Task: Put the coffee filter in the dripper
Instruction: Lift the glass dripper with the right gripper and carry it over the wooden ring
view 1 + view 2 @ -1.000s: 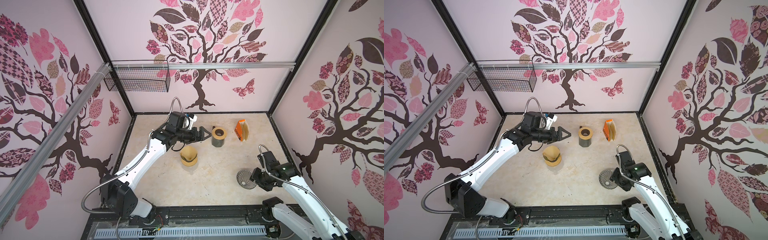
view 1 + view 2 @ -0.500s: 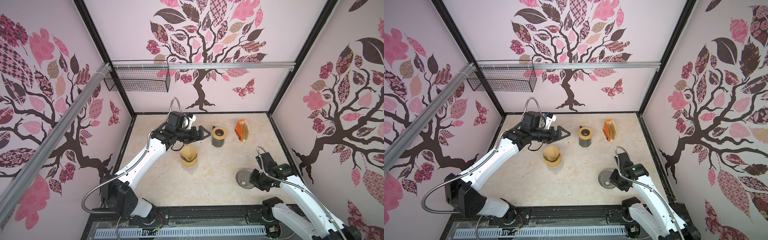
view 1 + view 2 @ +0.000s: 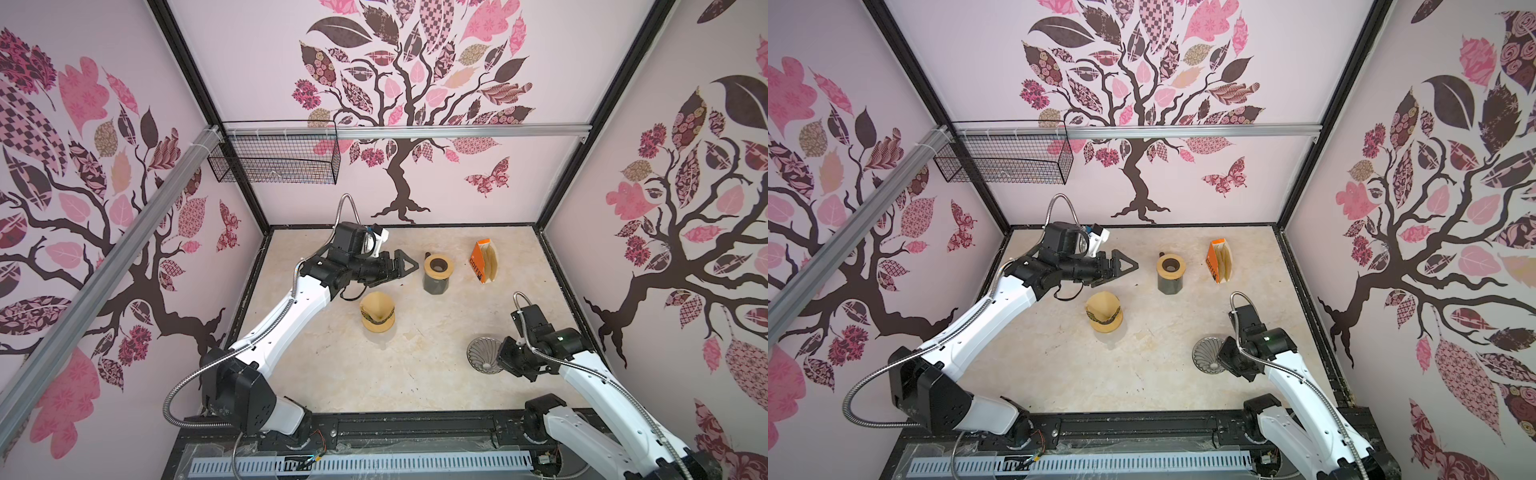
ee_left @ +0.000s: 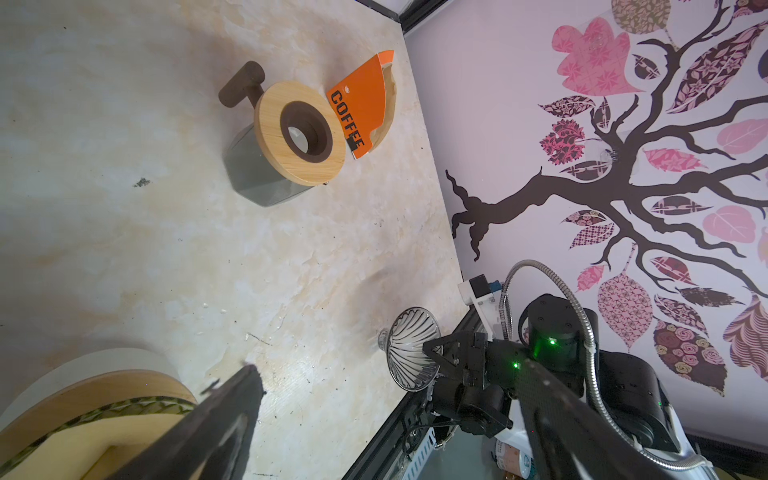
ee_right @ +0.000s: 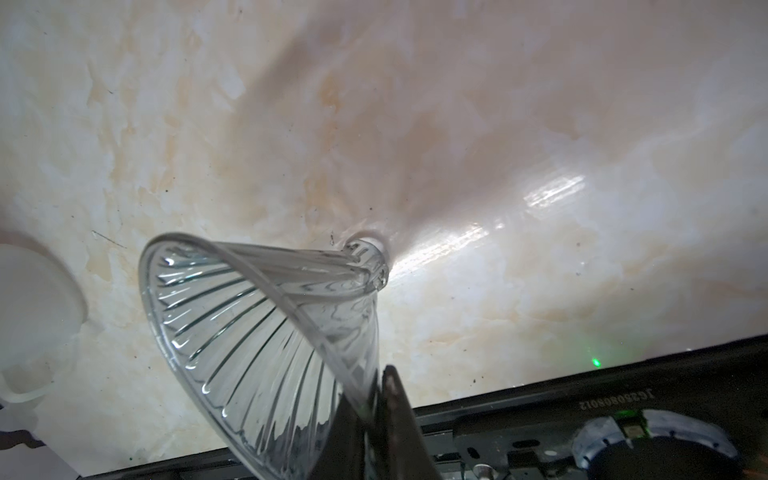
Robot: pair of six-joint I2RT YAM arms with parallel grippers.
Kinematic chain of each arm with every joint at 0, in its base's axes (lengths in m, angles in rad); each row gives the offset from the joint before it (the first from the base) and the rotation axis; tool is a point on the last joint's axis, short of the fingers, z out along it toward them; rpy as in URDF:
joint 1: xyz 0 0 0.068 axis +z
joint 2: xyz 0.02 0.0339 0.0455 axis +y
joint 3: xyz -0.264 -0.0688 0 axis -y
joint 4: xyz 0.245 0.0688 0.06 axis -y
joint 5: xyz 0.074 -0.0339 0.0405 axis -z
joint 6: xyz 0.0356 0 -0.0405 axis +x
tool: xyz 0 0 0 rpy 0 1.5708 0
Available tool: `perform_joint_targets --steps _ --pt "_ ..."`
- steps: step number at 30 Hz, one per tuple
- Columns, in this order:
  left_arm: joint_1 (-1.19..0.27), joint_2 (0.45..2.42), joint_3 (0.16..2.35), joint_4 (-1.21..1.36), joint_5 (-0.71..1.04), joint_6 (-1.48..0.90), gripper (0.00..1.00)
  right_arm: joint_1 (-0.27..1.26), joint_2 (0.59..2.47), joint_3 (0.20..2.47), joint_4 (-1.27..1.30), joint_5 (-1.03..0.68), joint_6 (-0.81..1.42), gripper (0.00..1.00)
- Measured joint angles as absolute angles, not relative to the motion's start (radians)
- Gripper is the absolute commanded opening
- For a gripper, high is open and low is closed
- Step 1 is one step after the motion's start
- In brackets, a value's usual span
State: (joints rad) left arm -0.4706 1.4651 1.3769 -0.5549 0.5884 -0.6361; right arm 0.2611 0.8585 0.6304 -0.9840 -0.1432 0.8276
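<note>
While the right pincer (image 5: 372, 409) is clamped on the rim of the tilted glass dripper (image 3: 482, 353), near right of desk (image 3: 415, 374), left pincer (image 3: 409, 266) fully spread, empty, just beside lidded mug (image 3: 436, 274), coffee filters (image 3: 492, 259) upright in orange pack (image 3: 478, 262), far right.

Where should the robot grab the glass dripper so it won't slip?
Pinch the thin rim of the glass dripper, one finger inside and one outside, from the right arm's side, as the right gripper does. Its slanted wall would likely slip, and its small end sits on the table.
</note>
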Motion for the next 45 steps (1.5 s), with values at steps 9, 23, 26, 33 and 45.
perform_joint_targets --steps 9,23,26,33,45 --pt "-0.41 1.465 1.375 -0.555 0.586 -0.656 0.98 0.261 0.918 0.716 -0.974 -0.158 0.746 0.0" --pt "-0.356 1.457 1.389 -0.636 0.496 -0.707 0.98 0.261 1.036 1.057 -0.934 -0.288 0.608 0.0" --pt "-0.355 1.433 1.384 -0.647 0.513 -0.736 0.98 0.261 1.075 1.133 -0.913 -0.297 0.606 0.0" --pt "-0.357 1.336 1.355 -0.661 0.536 -0.765 0.98 0.261 1.23 1.316 -0.839 -0.289 0.628 0.0" --pt "-0.358 1.325 1.374 -0.76 0.47 -0.68 0.98 0.26 1.572 1.691 -0.819 -0.263 0.604 0.0"
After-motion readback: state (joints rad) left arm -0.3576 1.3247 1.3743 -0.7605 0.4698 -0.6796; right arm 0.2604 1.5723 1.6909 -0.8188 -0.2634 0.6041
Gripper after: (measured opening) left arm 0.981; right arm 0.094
